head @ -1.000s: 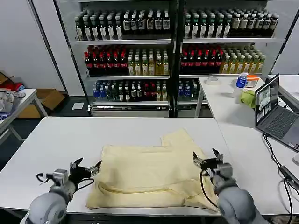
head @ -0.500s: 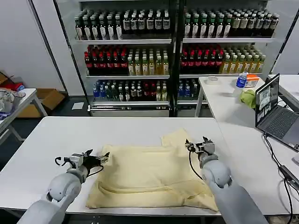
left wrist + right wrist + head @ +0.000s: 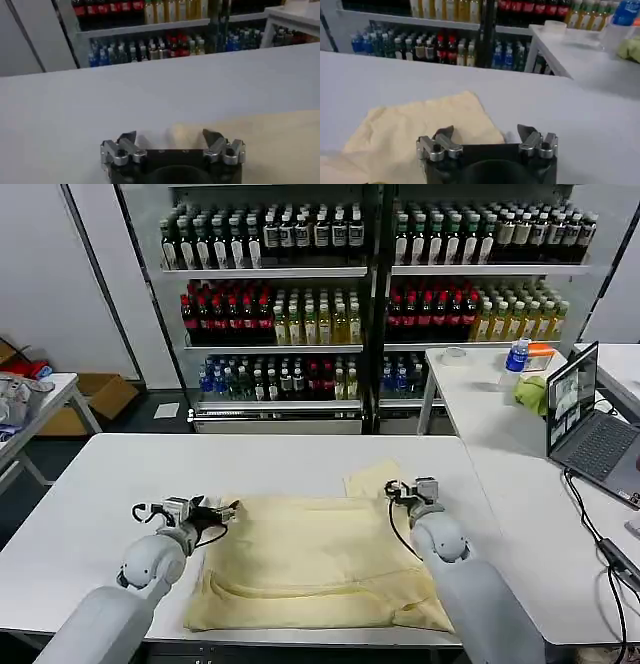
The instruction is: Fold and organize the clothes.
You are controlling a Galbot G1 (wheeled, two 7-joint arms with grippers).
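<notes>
Cream T-shirt [image 3: 320, 559] lies between both spread end effectors, left [image 3: 218, 510] at its far-left corner, right [image 3: 402, 489] over its sleeve.

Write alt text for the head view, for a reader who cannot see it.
A pale cream-yellow T-shirt lies partly folded on a white table. The left gripper, open, is at the shirt's far left corner, and the right gripper, open, is over the sleeve at its far right. Shelves of bottled drinks stand behind.
</notes>
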